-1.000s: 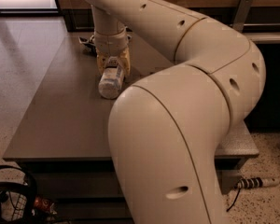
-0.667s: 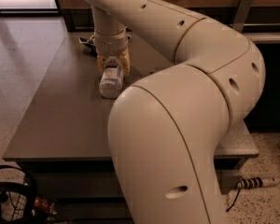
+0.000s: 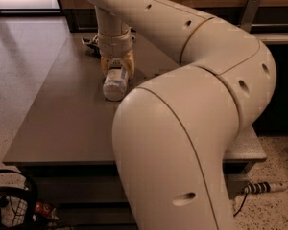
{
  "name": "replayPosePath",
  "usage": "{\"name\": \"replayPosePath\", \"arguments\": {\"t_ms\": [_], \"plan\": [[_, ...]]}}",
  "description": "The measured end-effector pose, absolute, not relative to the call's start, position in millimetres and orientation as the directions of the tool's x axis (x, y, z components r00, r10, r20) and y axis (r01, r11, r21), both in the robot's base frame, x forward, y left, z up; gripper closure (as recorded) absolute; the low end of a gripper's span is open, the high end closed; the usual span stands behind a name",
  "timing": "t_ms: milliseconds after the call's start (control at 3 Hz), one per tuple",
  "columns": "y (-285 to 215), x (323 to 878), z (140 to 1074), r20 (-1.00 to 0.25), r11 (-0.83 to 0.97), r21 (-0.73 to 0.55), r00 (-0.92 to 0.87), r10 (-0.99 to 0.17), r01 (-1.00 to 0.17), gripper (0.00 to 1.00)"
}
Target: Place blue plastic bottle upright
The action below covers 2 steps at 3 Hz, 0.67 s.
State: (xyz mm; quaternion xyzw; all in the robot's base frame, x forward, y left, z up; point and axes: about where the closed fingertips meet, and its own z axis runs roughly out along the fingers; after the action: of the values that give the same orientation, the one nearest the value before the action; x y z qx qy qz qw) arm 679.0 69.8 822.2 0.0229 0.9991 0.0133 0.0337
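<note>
The blue plastic bottle (image 3: 115, 83) is a small clear bottle with a pale label. It lies on its side on the grey table (image 3: 62, 114), its bottom end toward the camera. My gripper (image 3: 117, 67) reaches down from the big cream arm. Its yellowish fingers (image 3: 105, 66) stand on either side of the bottle's far end, close around it. The bottle's cap end is hidden behind the gripper.
A small dark object (image 3: 90, 41) lies on the table behind the gripper. My arm (image 3: 192, 128) covers the table's right half. A wooden wall stands at the back. A dark basket (image 3: 9, 200) and a power strip (image 3: 264, 188) are on the floor.
</note>
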Motion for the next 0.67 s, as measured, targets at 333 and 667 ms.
{"name": "replayPosePath", "arguments": {"t_ms": [333,667], "plan": [[43.2,656.8,851.5,-0.155,0.997,0.009,-0.985,0.076,0.076,1.0],[19.9,634.2,880.6,-0.252,0.996,0.008,-0.964,0.084,0.085,1.0]]}}
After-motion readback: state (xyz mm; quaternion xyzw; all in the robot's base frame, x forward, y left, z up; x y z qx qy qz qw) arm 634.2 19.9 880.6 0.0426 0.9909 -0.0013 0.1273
